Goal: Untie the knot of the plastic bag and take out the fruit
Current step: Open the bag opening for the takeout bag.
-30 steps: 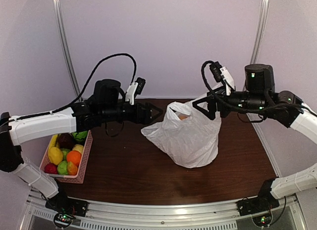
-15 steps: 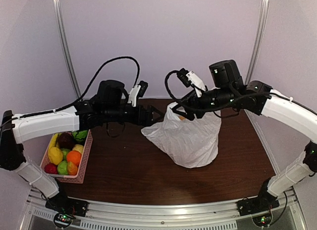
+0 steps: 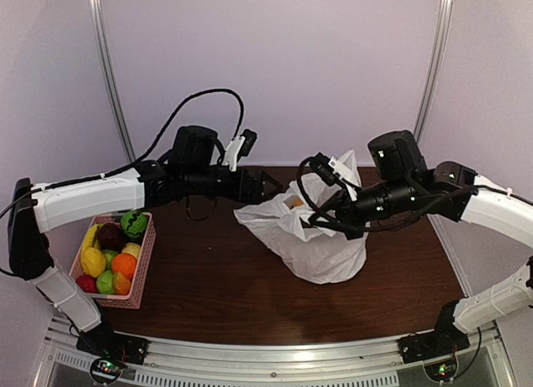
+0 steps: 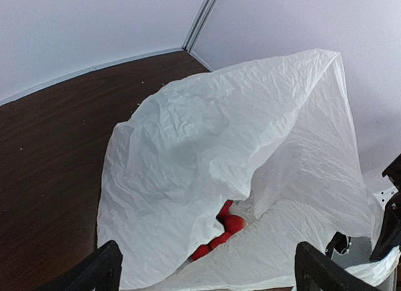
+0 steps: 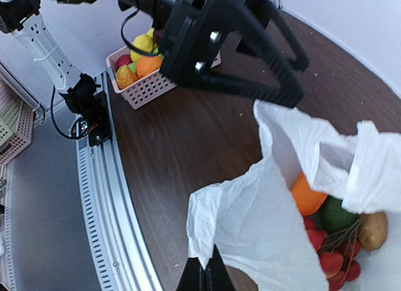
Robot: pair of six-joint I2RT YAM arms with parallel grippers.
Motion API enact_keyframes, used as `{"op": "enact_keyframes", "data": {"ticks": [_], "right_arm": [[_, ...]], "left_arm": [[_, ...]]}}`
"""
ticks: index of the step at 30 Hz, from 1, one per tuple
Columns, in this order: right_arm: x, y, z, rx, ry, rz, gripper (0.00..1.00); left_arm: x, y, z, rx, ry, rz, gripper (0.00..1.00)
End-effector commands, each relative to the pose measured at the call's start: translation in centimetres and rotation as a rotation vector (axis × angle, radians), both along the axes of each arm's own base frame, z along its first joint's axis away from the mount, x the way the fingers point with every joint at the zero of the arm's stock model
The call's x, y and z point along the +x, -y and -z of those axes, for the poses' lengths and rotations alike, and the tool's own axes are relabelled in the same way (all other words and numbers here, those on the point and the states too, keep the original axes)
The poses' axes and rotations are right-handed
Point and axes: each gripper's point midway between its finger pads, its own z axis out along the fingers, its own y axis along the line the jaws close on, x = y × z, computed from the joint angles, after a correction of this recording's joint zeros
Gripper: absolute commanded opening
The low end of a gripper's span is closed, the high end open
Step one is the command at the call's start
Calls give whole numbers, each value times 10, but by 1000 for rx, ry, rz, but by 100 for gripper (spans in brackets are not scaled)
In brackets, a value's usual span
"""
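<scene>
The white plastic bag [image 3: 321, 245] stands on the brown table with its mouth open. The knot is out of view. In the right wrist view an orange fruit [image 5: 307, 194], a green one [image 5: 336, 214], a brown one [image 5: 373, 231] and red ones [image 5: 330, 261] lie inside. My right gripper [image 5: 205, 273] is shut on a corner of the bag's near edge [image 5: 216, 222]. My left gripper [image 3: 268, 186] hangs open at the bag's far left rim, touching nothing. Its wrist view shows the crinkled bag [image 4: 207, 147] and red fruit [image 4: 229, 225] through a gap.
A pink basket [image 3: 143, 262] holding several fruits sits at the table's left side, also seen as the basket [image 5: 147, 87] in the right wrist view. A metal rail [image 3: 275, 362] runs along the near edge. Walls close the back and both sides.
My right arm swung down and left over the bag, and its gripper closed on the bag's edge. The left gripper shifted slightly toward the bag. The bag's mouth now gapes wider.
</scene>
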Motion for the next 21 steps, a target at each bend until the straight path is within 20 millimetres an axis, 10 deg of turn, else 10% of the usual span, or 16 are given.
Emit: {"op": "enact_keyframes", "data": {"ticks": [1,14,21], "right_arm": [[-30,14,33,-11,-133,23,0],[-36,21,21,80,-131,58,0],[-42,28,39,5,-165,49,0]], "left_arm": [[3,16,7,16,27,81,98],[5,36,47,167,134,227,96],[27,43,43,171,206,160,52]]}}
